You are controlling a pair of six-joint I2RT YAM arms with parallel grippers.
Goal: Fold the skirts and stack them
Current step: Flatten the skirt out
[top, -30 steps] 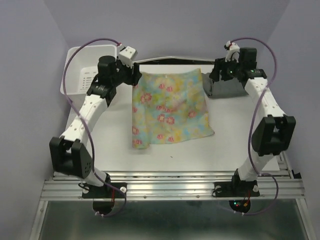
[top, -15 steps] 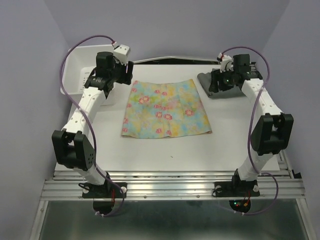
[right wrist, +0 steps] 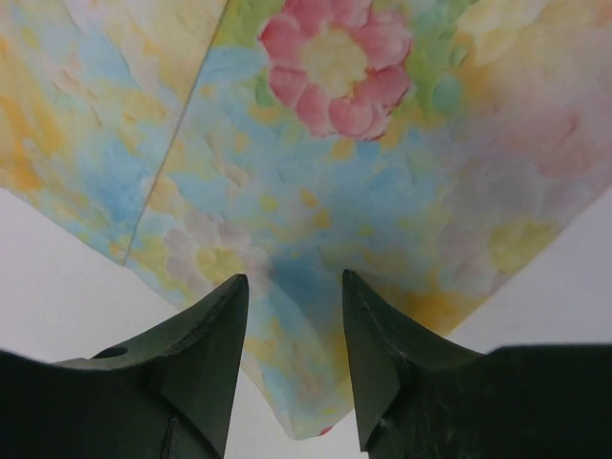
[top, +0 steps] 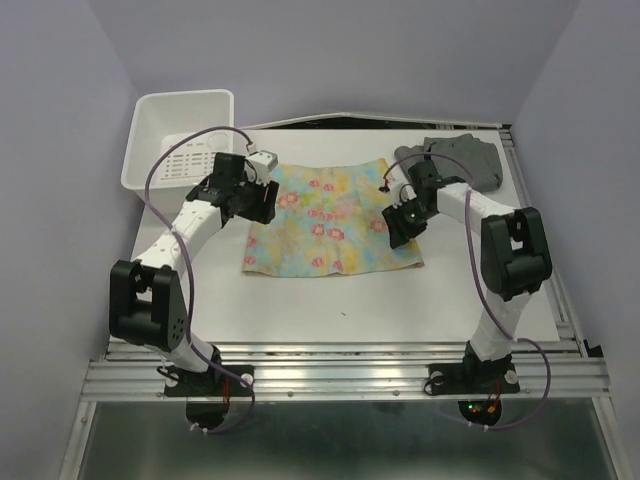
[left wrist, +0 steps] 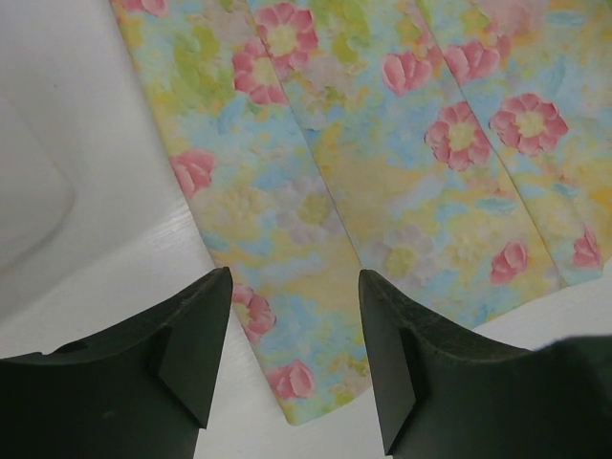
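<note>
**Item 1, floral skirt** [top: 330, 215]. Thin pastel cloth with pink flowers, spread flat and unfolded in the middle of the bench [top: 330, 305]. The wide hem runs left to right on the side nearest your arms, and the narrower edge lies far. The two slanting sides run near to far.

**Item 2, grey skirt** [top: 468, 160]. Bunched at the far right corner of the bench, clear of the floral one and not folded.

**Item 3, left hand** [top: 262, 198]. It is over the floral skirt's left side, toward the far end. The fingers [left wrist: 191, 344] stand apart and grip nothing. Your wrist view shows a cloth corner just below and between them, apparently the near left one.

**Item 4, right hand** [top: 398, 228]. It is over the right side edge, toward the near end. The fingers [right wrist: 206, 354] are apart with nothing held. A point of cloth lies under the tips, but you cannot tell which corner it is.

**Item 5, white bin** [top: 185, 120]. Far left of the bench, off the cloth.

**Condition.** Neither skirt is folded and nothing is stacked, so the task looks barely begun.

**Handling note.** The floral skirt lies directly beneath both hands, one side edge to each. Your next reach is therefore likely downward, not across. The left arm is nearer the left edge and the right arm nearer the right. Only the right arm sits close to the grey skirt.
</note>
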